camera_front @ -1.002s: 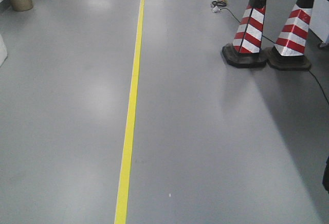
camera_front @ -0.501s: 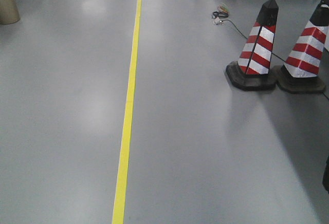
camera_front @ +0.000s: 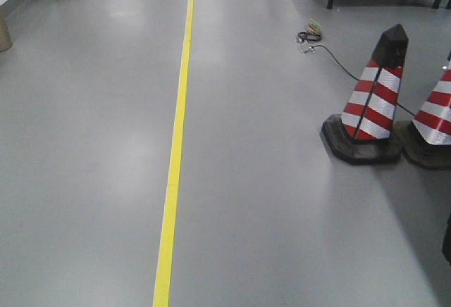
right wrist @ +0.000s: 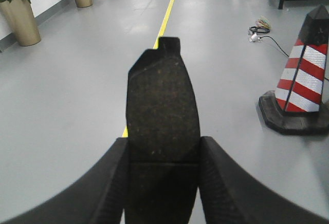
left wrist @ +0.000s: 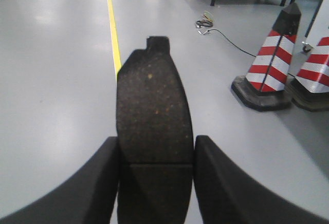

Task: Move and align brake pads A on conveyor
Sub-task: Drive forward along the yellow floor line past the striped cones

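The left gripper [left wrist: 156, 152] is closed on nothing and sticks out above the grey floor [left wrist: 51, 80] and a yellow line [left wrist: 112, 34]. The right gripper [right wrist: 163, 157] is closed on nothing, also over the floor. Striped cones [camera_front: 370, 110] stand to the right.

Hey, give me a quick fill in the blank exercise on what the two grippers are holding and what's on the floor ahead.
1. The left gripper holds no brake pad and the right gripper holds no brake pad, so ____ pads are held in all.
2. The line painted along the grey floor is ____.
3. The traffic cone has red and ____ stripes.
Missing words: no; yellow; white.
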Available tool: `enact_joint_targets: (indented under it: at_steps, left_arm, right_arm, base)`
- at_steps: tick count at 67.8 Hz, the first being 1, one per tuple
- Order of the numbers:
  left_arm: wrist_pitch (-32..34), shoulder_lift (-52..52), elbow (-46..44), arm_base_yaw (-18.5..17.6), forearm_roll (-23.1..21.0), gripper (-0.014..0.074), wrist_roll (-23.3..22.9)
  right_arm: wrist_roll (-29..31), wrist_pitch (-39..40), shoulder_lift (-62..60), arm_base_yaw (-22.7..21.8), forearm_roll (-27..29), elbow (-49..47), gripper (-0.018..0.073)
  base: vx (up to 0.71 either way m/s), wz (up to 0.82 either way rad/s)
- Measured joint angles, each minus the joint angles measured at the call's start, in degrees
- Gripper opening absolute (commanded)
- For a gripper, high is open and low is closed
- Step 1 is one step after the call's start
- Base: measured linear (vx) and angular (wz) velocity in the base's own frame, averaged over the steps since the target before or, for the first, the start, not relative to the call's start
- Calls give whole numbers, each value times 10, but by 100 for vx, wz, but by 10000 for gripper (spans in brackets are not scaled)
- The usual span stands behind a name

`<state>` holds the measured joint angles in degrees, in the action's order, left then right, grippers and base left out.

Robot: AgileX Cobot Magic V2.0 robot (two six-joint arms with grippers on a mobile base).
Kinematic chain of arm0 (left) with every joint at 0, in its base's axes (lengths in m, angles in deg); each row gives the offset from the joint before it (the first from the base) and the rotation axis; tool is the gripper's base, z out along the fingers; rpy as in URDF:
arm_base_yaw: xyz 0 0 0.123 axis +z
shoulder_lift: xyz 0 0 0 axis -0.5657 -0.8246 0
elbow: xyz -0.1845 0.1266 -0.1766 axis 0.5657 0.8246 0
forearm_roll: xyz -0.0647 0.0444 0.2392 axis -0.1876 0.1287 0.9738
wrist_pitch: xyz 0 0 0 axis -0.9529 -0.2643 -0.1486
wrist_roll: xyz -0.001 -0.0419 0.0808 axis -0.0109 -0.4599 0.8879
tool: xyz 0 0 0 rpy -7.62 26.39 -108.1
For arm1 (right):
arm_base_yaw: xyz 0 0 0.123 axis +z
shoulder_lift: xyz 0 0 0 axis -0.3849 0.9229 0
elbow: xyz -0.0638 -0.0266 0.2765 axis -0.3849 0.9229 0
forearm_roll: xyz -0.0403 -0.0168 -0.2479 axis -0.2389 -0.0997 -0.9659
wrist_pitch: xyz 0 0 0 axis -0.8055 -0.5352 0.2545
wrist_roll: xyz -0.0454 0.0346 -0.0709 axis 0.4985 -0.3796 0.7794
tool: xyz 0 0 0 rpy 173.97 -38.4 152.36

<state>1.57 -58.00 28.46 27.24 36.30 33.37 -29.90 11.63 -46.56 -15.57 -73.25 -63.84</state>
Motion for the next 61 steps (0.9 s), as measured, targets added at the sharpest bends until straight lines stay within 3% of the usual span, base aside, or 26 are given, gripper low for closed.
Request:
enact_joint_targets:
  at_steps: [61]
  left_arm:
    - [0,0,0,0,0,-6,0]
  right_arm:
    - [0,0,0,0,0,0,-4]
  base:
    - [62,-5]
